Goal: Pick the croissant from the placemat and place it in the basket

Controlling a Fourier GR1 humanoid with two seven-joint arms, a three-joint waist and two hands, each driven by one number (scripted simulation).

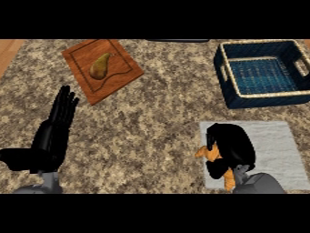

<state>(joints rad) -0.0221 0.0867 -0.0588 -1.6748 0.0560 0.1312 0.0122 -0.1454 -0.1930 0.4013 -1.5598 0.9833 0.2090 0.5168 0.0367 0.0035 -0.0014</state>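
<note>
The croissant (204, 153) is an orange-brown pastry lying on the grey placemat (278, 145) at the lower right. My right hand (232, 145) covers most of it, fingers curled down round it, so only its left tip and a bit near my wrist show. The dark blue woven basket (232, 86) with a pale rim stands at the upper right, beyond the placemat, and nothing lies in it. My left hand (53, 132) rests open at the lower left, fingers straight and pointing away from me.
A wooden cutting board (117, 75) lies tilted at the upper left with a brownish pear (101, 65) on it. The speckled stone counter (157, 118) spreads between board, basket and placemat. Wooden strips border the counter at both far sides.
</note>
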